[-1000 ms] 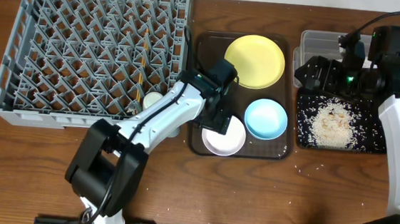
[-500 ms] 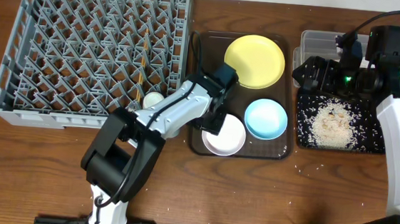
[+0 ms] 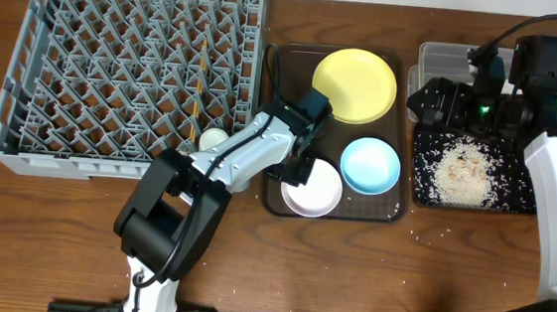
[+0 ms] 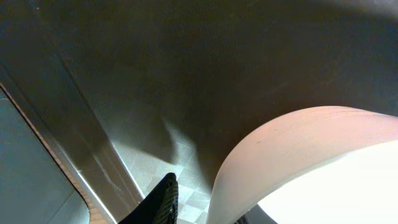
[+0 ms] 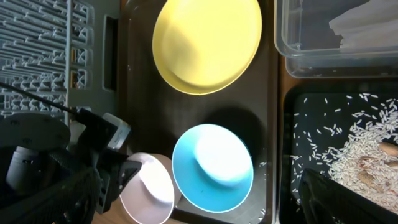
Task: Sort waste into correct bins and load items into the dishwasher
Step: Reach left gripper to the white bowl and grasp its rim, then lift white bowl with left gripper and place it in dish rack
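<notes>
Left gripper (image 3: 295,169) hides the white bowl (image 3: 318,191)'s upper-left rim, grip unclear; right gripper (image 3: 420,99), upper right, jaws apart.

Dish rack (image 3: 131,65): grey, grid of upright pegs, level on bench (image 3: 44,227), 10 o'clock sector. Small white cup (image 3: 213,139) sits within the rack's outline at its 5 o'clock corner.

Yellow plate (image 3: 355,85): round, lying flat, 1 o'clock of centre. Light blue bowl (image 3: 369,166) lies just at the plate's 6 o'clock. White bowl (image 3: 316,191) is close beside the blue bowl, at its 8 o'clock.

Clear tub (image 3: 434,57): 2 o'clock, partly hidden. Black tray (image 3: 421,182) lies against the tub's 6 o'clock side. White rice (image 3: 461,175) is heaped mid-tray, with loose grains scattered around.
</notes>
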